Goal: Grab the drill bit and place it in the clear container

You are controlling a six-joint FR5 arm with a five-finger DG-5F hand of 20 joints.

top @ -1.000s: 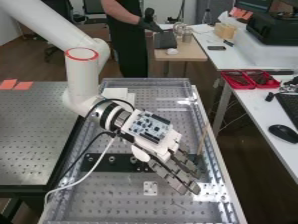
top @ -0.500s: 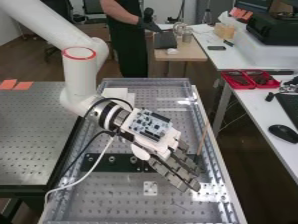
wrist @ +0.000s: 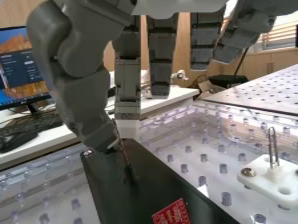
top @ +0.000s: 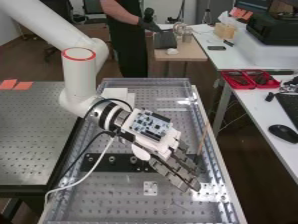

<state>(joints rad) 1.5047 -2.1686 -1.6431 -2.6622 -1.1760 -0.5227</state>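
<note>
High view: the hand [top: 168, 145] is in the frame's lower middle, over the clear-walled tray [top: 125, 214], pointing toward lower right, circuit board [top: 150, 124] on its back. Fingers extended, not curled round anything, so hand is open. Wrist view: drill bit [wrist: 125, 155] is thin, dark, tilted, right beside the thumb [wrist: 100, 135], its lower part over a black plate [wrist: 159, 190]; can't tell if the thumb touches it. Red label [wrist: 173, 214] on the plate. White block [wrist: 265, 181] with an upright metal loop [wrist: 273, 142] sits apart from the plate, on the tray floor. High view again: black plate runs crosswise under the hand, round fittings along it. Perforated tabletop [top: 33, 135] at left, two orange notes [top: 22, 85] at its upper left corner. Right side: white table [top: 263, 110] with red bins [top: 247, 80] and black mouse [top: 284, 133]. Small wooden table [top: 189, 54] upper middle, dark case [top: 165, 40] on it. Arm [top: 81, 80] comes in from upper left.
</note>
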